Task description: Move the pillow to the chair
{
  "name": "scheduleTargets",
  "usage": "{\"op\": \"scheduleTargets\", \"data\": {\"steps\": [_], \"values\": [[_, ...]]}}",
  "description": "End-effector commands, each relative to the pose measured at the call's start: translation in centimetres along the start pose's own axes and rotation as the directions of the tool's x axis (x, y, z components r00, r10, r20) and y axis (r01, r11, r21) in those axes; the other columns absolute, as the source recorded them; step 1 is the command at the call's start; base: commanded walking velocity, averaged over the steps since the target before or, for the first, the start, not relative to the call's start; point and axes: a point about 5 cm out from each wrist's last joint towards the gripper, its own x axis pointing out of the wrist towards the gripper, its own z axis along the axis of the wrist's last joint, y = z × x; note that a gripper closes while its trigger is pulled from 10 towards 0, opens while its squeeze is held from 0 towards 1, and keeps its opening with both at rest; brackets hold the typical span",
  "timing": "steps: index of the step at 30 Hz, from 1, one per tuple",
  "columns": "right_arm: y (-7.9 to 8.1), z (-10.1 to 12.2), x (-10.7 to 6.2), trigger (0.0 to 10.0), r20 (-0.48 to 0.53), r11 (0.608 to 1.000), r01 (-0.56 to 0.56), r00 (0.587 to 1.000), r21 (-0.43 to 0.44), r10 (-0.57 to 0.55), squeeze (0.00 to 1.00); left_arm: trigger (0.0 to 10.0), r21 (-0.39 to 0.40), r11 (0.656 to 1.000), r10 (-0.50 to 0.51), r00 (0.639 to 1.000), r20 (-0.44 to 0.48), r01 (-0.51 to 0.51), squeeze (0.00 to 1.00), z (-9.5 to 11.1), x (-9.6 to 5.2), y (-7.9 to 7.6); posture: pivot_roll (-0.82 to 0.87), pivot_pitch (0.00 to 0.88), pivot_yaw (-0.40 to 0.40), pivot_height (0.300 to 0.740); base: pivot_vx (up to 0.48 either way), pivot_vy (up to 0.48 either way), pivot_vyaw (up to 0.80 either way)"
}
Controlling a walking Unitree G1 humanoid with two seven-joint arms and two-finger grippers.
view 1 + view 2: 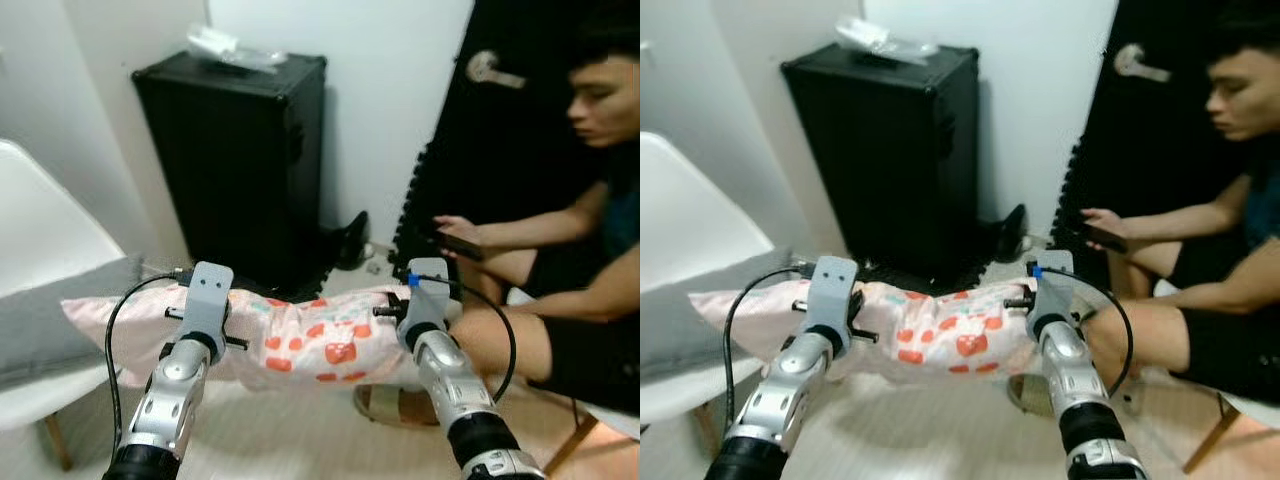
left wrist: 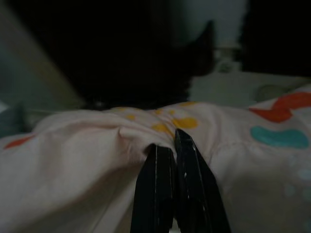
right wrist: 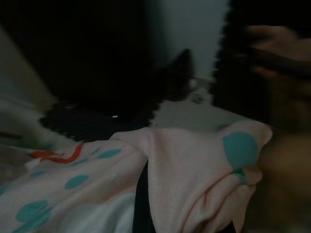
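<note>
Both arms hold the pillow [image 1: 300, 340] up in the air. Left gripper [image 2: 170, 153] pinches its cloth tight. Right gripper [image 3: 146, 189] is buried in a fold; it grips the cloth. One end reaches the white chair's [image 1: 40, 250] front edge.

You see pillow [image 1: 310, 345]: pale pink, with red, teal, yellow blobs. Chair [image 1: 40, 250]: white, light wood legs. Cushion [image 1: 50, 320] on chair: grey. Case [image 1: 235, 160]: black. Wall [image 1: 390, 100]: white. Door [image 1: 510, 130]: black, silver handle. Arms: silver. Fingers [image 2: 165, 194]: black. Person's shorts [image 1: 590, 360]: black.
</note>
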Motion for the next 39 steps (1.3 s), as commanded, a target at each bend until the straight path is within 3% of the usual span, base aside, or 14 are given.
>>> {"op": "scheduleTargets", "data": {"steps": [1, 13, 39], "values": [[0.5, 0.6, 0.2, 10.0, 0.023, 1.000, -0.013, 1.000, 0.007, 0.013, 0.00, 10.0, 0.010, 1.000, -0.004, 0.999, 0.042, 0.003, 0.00, 0.9, 0.1, 0.0, -0.02, 0.069, 0.006, 0.740, 0.000, 0.000, -0.80], [0.5, 0.6, 0.2, 10.0, 0.022, 1.000, -0.014, 1.000, 0.007, 0.014, 0.00, 10.0, 0.005, 1.000, -0.001, 0.999, 0.041, 0.000, 0.00, 0.9, 0.1, -0.1, -0.02, 0.071, 0.000, 0.740, 0.000, 0.000, -0.80], [-1.4, 2.4, 0.3, 10.0, 0.092, 0.995, 0.090, 0.991, 0.040, -0.093, 0.00, 10.0, 0.003, 1.000, -0.003, 0.999, 0.049, 0.003, 0.00, 1.3, 0.4, -0.2, -0.02, 0.078, -0.002, 0.740, 0.000, 0.000, -0.80]]}}
